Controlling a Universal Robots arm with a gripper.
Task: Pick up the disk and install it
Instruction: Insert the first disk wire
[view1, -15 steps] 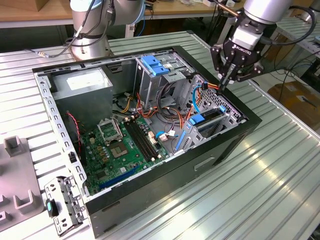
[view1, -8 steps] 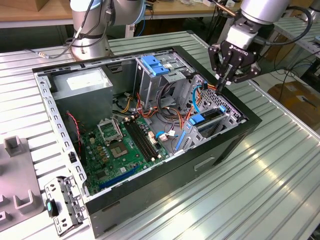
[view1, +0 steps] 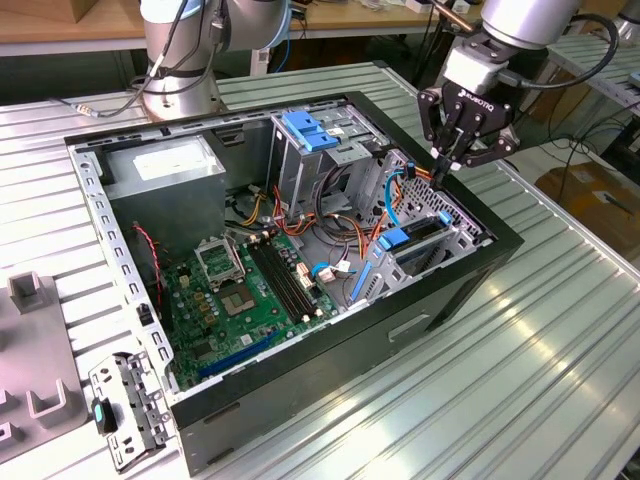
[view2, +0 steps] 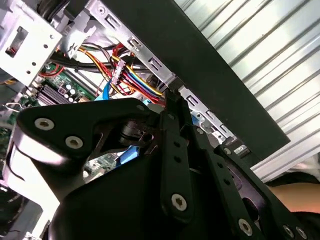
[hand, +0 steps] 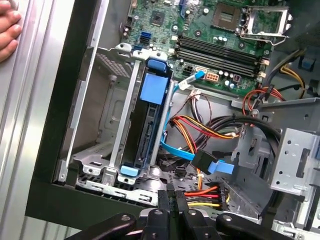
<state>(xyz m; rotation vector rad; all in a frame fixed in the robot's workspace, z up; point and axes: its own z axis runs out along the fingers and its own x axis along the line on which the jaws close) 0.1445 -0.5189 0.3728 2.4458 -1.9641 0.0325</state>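
A: One gripper (view1: 462, 152), one disk (view1: 412, 247). Gripper state?

B: Fingers drawn together to a point, most likely holding something thin; in the first wrist view the fingertips (hand: 173, 199) press side by side with only a small gap. It hangs over the far corner of the open computer case (view1: 430, 320), just above the orange and yellow power cables (hand: 200, 192).

A: Disk, location?

B: Standing on edge in the metal drive cage (hand: 112, 150) against the case wall, blue carrier bracket (hand: 153, 90) uppermost. It looks already seated in its slot, though I cannot tell whether it is fully home.

A: Bearing from gripper?

B: In the exterior view the disk lies below the gripper and toward the view's left, near but apart. Its long axis runs along the cage, parallel to the case's side wall, one end pointing roughly at the gripper.

A: Differences between views?

B: The first wrist view lays out the disk's whole edge, the blue data cable (hand: 175, 149) beside it and a person's fingers (hand: 9, 31) resting on the table (view1: 520, 400) outside the case. The second wrist view gives the gripper's black linkage (view2: 170, 165) and the wire bundle (view2: 127, 75) beyond. The exterior view alone gives the height gap between gripper and disk.
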